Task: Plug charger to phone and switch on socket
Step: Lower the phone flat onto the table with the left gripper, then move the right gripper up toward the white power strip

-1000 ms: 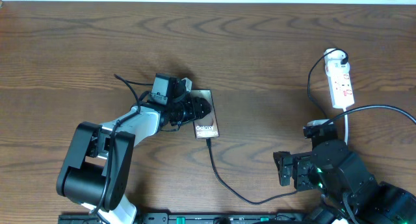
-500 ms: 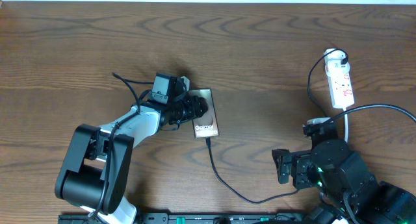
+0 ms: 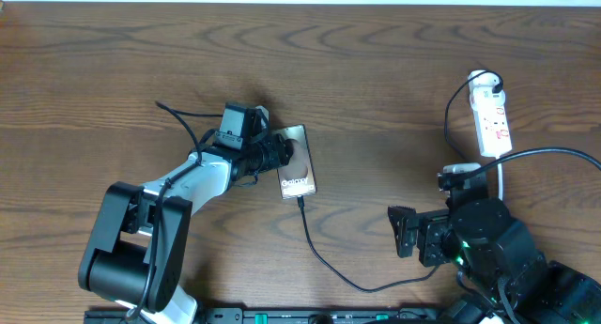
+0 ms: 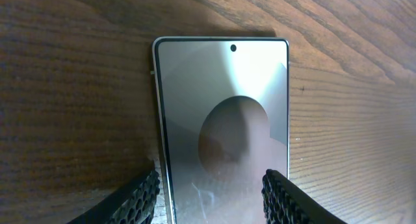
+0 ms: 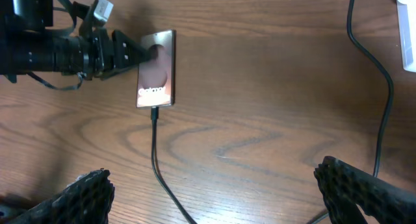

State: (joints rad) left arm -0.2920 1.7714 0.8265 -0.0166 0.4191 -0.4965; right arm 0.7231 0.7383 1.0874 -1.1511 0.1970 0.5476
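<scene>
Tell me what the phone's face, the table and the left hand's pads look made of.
Phone: glossy, glass-like face with bright glare across it; thin metallic-looking rim. Table: brown wood or wood-look laminate, matte, with grain lines; cannot tell which. Left hand pads: black, likely rubber, with a diamond-knurled texture.

Robot lab workbench
A left arm [image 3: 183,181] and a right arm [image 3: 484,244] stand at one edge of a wood-grain table [image 3: 376,70], a white power strip [image 3: 492,117] lying on it.
</scene>
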